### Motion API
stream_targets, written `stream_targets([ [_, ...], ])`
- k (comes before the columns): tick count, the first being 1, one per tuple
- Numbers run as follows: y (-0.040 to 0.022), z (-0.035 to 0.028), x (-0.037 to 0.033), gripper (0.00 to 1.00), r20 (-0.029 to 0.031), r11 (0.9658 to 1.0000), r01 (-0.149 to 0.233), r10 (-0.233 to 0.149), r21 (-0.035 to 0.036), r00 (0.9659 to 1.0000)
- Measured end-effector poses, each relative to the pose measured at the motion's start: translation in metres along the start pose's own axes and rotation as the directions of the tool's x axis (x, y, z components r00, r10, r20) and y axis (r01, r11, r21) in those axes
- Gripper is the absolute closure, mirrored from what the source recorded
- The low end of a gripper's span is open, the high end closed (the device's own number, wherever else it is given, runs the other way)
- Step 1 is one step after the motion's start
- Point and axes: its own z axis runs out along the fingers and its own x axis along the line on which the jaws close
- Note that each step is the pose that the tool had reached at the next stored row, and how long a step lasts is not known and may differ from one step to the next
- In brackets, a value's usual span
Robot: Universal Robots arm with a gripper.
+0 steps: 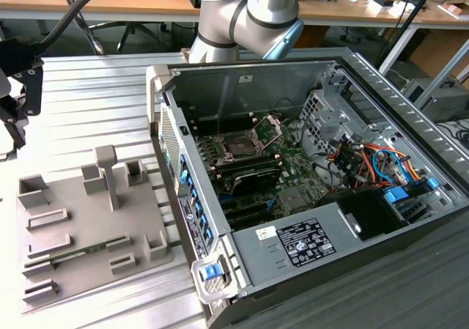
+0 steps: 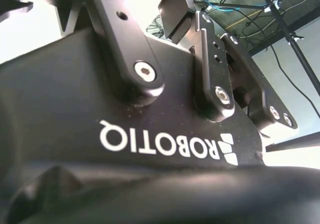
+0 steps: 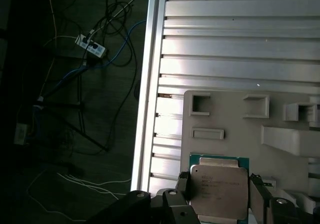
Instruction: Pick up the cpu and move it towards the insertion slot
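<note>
Item: cpu (image 3: 220, 193), which we log as gripped between the fingers of the hand (image 3: 219, 186) above the grey holder tray (image 3: 225, 114). Pickup judged done. The insertion slot (image 1: 239, 146) lies well apart; transfer remains.

The arm (image 1: 249, 14) is silver-grey tube with pale blue joint caps; a thick black cable (image 1: 51, 34) leads to the matt black gripper (image 3: 219, 184), whose linked fingers (image 2: 212, 59) are pinned by silver screws beside white lettering
</note>
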Motion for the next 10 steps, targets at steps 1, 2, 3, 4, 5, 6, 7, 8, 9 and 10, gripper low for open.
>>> stream_targets([
  [1, 0.0000, -0.0001, 0.0000, 0.45, -0.0001, 1.0000, 0.000, 0.000, 0.0000, 1.0000],
  [2, 0.0000, -0.0002, -0.0003, 0.45, -0.0003, 1.0000, 0.000, 0.000, 0.0001, 1.0000],
  [3, 0.0000, -0.0002, -0.0005, 0.45, -0.0003, 1.0000, 0.000, 0.000, 0.0001, 1.0000],
  [4, -0.0001, -0.0001, -0.0010, 0.45, -0.0001, 1.0000, 0.000, 0.000, 0.0000, 1.0000],
  [5, -0.0001, 0.0000, -0.0014, 0.45, 0.0000, 1.0000, 0.000, 0.000, 0.0000, 1.0000],
  [6, -0.0002, 0.0000, -0.0020, 0.45, 0.0000, 1.0000, 0.000, 0.000, 0.0000, 1.0000],
  [7, -0.0003, -0.0001, -0.0025, 0.45, -0.0001, 1.0000, 0.000, 0.000, 0.0001, 1.0000],
  [8, -0.0003, -0.0001, -0.0029, 0.45, -0.0001, 1.0000, 0.000, 0.000, 0.0000, 1.0000],
  [9, -0.0003, 0.0000, -0.0034, 0.45, 0.0000, 1.0000, 0.000, 0.000, 0.0000, 1.0000],
  [10, -0.0004, -0.0001, -0.0039, 0.45, -0.0001, 1.0000, 0.000, 0.000, 0.0000, 1.0000],
])
